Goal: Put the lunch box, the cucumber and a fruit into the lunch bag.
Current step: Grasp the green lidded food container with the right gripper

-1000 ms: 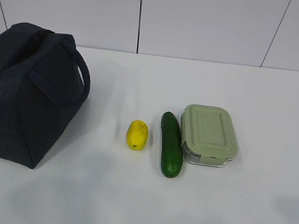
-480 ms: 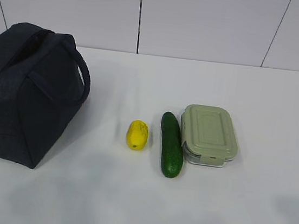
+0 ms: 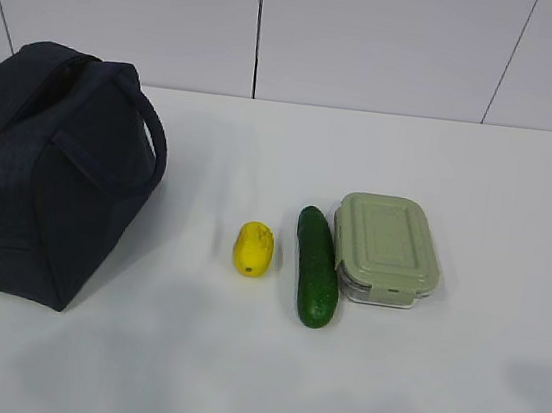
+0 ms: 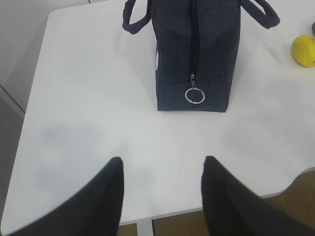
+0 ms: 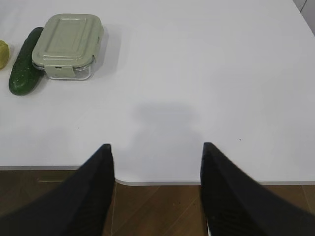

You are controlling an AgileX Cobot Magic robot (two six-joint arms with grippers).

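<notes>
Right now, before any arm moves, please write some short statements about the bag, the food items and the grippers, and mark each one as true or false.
1. The lunch bag has its zipper closed. True; in the left wrist view the zipper line runs shut down to the silver ring pull.
2. The cucumber lies between the fruit and the lunch box. True.
3. The lunch box has no lid on it. False; its pale green lid is on.
4. The left gripper holds the ring pull. False; it is open and empty, away from the bag.
5. The right gripper is open and holds nothing. True.
6. The fruit is inside the bag. False; it rests on the table.
</notes>
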